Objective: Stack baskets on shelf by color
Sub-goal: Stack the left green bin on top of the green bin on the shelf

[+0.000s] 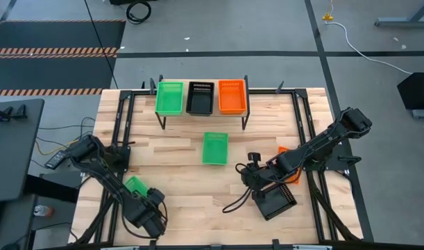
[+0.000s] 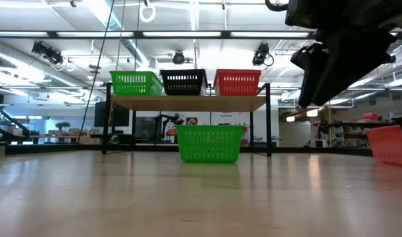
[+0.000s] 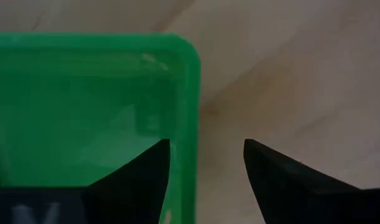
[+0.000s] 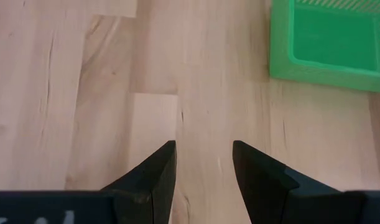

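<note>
On the shelf [image 1: 201, 111] stand a green basket [image 1: 169, 98], a black one [image 1: 200, 98] and an orange one [image 1: 232, 96], side by side. Another green basket [image 1: 215, 148] rests on the table in front of the shelf. My left gripper [image 3: 205, 168] is open at the near left. Its fingers stand on either side of one wall of a third green basket [image 3: 84, 106], near a corner, without touching it. My right gripper [image 4: 203, 158] is open over bare table, next to a black basket [image 1: 277, 200]. An orange basket [image 1: 285, 152] lies partly under the right arm.
The low view shows the shelf's thin black legs [image 2: 268, 118] and the green basket [image 2: 209, 143] in front of them. An orange basket [image 2: 389, 145] sits at that picture's right. A black cable [image 1: 234, 204] loops in the air near my right gripper.
</note>
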